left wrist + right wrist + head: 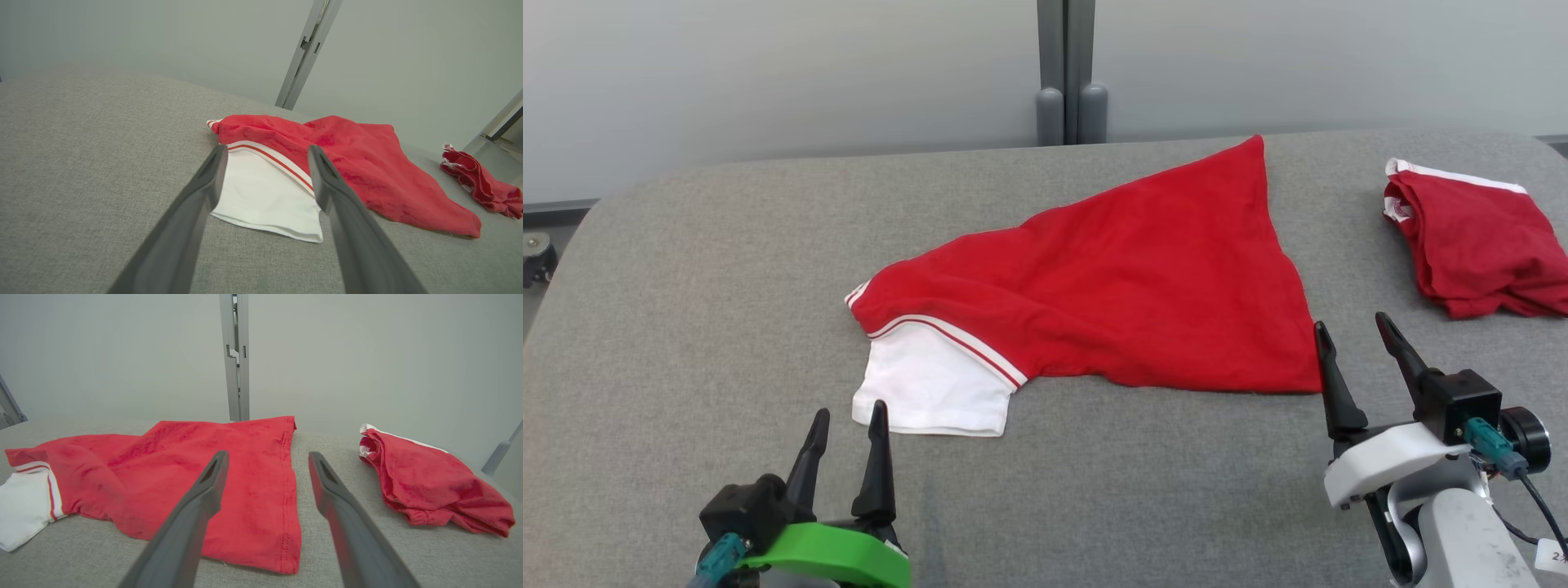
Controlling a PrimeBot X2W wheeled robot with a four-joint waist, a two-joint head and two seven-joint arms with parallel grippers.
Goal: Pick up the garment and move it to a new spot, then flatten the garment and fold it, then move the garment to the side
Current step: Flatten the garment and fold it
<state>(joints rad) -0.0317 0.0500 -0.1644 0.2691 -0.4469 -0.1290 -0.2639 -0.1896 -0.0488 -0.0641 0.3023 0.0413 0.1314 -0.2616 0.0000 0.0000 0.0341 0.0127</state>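
Well apart, a crumpled red bundle [1474, 241] flanks the garment [1127, 286]; both jaws gape empty.

Even, soft light; blurred, faint shadows.

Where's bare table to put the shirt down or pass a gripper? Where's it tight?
Free: the table left of the white sleeve; also the near strip below the garment, between left gripper and right gripper. Tight: the right side, where the bunched red garment lies close to the spread one's corner.
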